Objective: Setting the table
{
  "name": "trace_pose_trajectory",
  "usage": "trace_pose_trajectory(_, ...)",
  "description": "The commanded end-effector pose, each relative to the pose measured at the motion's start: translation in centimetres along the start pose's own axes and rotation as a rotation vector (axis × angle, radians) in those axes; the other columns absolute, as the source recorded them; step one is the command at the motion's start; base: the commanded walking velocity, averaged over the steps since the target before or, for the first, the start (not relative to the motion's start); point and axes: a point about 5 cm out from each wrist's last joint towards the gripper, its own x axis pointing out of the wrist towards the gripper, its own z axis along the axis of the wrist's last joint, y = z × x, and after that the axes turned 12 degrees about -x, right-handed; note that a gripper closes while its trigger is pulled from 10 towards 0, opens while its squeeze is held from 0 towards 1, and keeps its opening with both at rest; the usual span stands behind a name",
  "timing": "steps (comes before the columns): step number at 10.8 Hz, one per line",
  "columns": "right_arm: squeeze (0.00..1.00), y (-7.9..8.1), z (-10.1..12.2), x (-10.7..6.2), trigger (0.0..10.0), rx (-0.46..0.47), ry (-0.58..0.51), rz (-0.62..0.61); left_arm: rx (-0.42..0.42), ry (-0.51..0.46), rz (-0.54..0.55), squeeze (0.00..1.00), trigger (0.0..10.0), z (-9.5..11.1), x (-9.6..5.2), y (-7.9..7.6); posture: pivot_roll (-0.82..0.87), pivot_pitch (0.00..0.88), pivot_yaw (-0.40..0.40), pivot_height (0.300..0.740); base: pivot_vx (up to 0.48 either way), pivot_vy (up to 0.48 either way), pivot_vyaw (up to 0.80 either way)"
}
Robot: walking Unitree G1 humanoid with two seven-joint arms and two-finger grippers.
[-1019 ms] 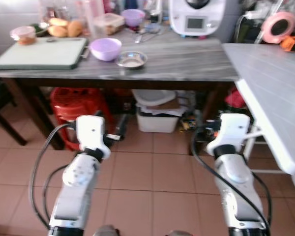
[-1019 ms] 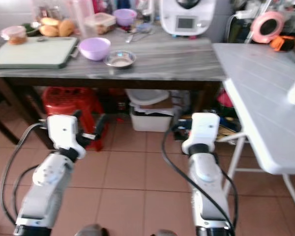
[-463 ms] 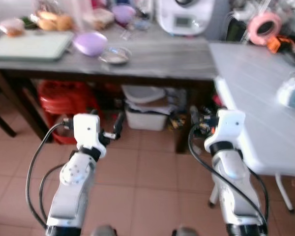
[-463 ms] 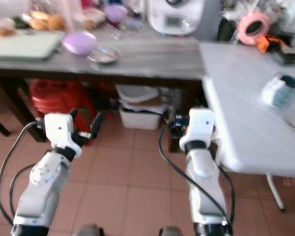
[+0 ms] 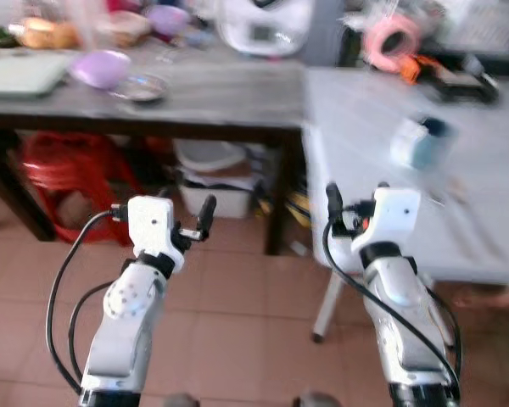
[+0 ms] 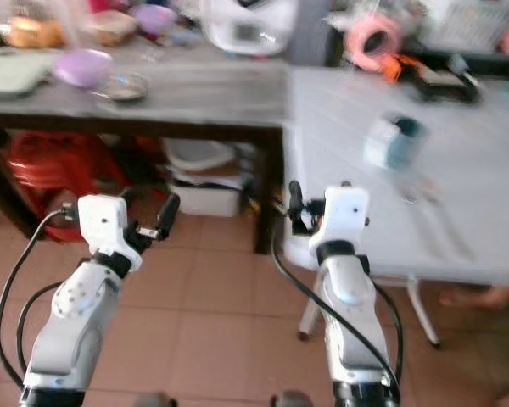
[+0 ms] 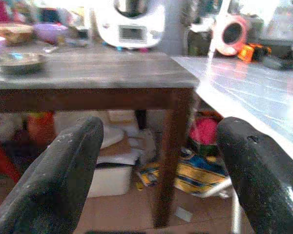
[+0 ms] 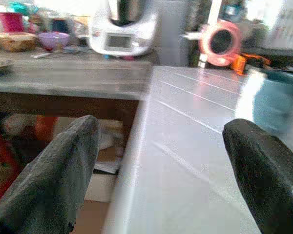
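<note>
You see both head views smeared by motion blur. On the white bench (image 5: 458, 161) a pale blue-and-white object (image 5: 417, 142) sits toward the far edge; its kind cannot be told. Thin items (image 6: 437, 216) near that bench's front edge are too blurred to identify. The dark bench (image 5: 195, 89) is cut off at the left picture edge; the things along its back edge are blurred but can be made out, among them bread, a purple bowl and a white kitchen machine. Under it, a stack of red plastic stools is partly hidden by the bench's front rail. In the right wrist view, the blue object (image 8: 276, 105) is blurred and cut by the picture edge.
</note>
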Motion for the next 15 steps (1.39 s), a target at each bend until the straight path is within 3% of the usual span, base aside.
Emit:
trace_pose_trajectory(1,0.0,-0.29,0.16,0.02,10.0,0.004,-0.009,-0.009,0.01,-0.014,-0.019,0.0,10.0,0.49,0.23,-0.47,0.03,0.0,0.023,0.74,0.0,-0.454,0.0)
trace_pose_trajectory(4,0.0,-0.21,0.09,-0.07,10.0,0.005,-0.005,-0.01,0.013,-0.011,-0.018,0.0,10.0,0.44,0.2,-0.49,0.03,0.0,0.021,0.74,0.0,-0.441,0.0)
trace_pose_trajectory(9,0.0,-0.19,0.02,-0.05,10.0,0.005,0.001,-0.011,0.005,-0.03,-0.052,0.0,10.0,0.68,0.25,-0.72,0.03,0.002,0.022,0.74,0.0,0.0,0.0)
trace_pose_trajectory(15,0.0,-0.22,-0.05,0.04,10.0,0.002,0.005,-0.007,0.002,-0.029,-0.075,0.0,10.0,0.65,0.12,-0.92,0.03,0.003,0.02,0.74,0.417,0.0,-0.15)
